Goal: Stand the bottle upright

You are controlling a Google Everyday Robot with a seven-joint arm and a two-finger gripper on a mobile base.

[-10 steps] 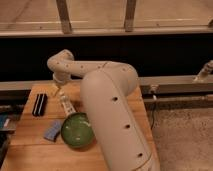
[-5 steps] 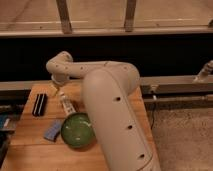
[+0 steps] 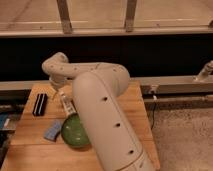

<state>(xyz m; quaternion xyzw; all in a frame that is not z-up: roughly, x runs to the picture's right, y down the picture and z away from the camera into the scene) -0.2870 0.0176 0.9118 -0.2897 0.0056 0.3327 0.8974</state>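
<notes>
The bottle (image 3: pixel 66 103) is a small slim whitish thing with a darker label. It lies tilted on the wooden table (image 3: pixel 30 147), just left of my big white arm. My gripper (image 3: pixel 59 91) is at the far end of the arm, right above the bottle's upper end, near the table's back left. The wrist hides most of the gripper, so I cannot tell whether it touches the bottle.
A green bowl (image 3: pixel 75 131) sits just in front of the bottle, partly under my arm. A dark oblong object (image 3: pixel 40 104) lies to the left. A small blue item (image 3: pixel 52 131) lies left of the bowl. A dark wall and rail run behind the table.
The arm has shifted slightly compared with a second ago. Nothing else has moved.
</notes>
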